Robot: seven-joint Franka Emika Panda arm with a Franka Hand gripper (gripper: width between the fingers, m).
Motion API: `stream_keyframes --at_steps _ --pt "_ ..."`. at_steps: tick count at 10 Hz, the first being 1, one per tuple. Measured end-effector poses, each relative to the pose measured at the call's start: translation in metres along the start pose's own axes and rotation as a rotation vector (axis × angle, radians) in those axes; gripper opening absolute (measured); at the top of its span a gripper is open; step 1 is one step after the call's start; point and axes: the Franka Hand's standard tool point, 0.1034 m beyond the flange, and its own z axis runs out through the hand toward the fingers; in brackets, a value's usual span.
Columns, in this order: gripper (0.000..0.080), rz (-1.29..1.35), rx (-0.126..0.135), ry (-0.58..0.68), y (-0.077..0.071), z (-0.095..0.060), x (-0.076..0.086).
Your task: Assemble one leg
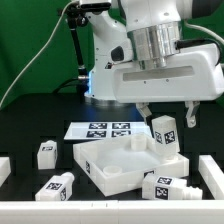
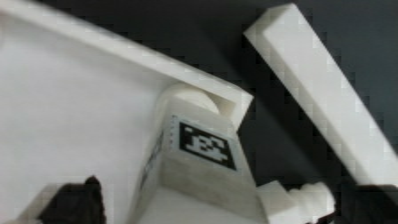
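Observation:
A leg (image 1: 165,137), a chunky white block with a square tag, stands upright at the corner of the large white tray-like part (image 1: 112,160) that lies toward the exterior view's right. My gripper (image 1: 166,113) hangs just above it, open, with a dark finger on either side of the leg's top and clear of it. In the wrist view the same leg (image 2: 205,150) rises from the tray's flat face (image 2: 71,110), and my gripper (image 2: 210,214) straddles it with gaps on both sides.
Three more legs lie loose: one (image 1: 46,153) at the exterior view's left, one (image 1: 55,186) at the front left, one (image 1: 165,187) in front of the tray. The marker board (image 1: 105,129) lies behind the tray. White bars (image 1: 212,175) (image 1: 3,168) flank the work area.

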Motion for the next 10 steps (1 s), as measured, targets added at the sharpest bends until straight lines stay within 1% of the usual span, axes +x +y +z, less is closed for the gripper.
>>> stream_keyframes --at_steps 1,2,5,6,8,9,10 --pt "0.0648 -0.091 -0.004 0.001 0.0006 0.0 0.0004" --pt "0.0648 -0.201 -0.015 0.005 0.0018 -0.0002 0.0015" --pt "0.0648 -0.556 -0.021 0.006 0.0036 -0.0002 0.0041" --pt "0.0648 -0.644 -0.022 0.006 0.0057 -0.0001 0.0059" --pt "0.0648 -0.727 -0.025 -0.001 0.0086 0.002 0.0032" --pt "0.0548 -0.73 -0.024 -0.002 0.0069 0.0021 0.0019" --pt "0.0364 -0.728 -0.024 -0.002 0.0075 0.0023 0.0022"
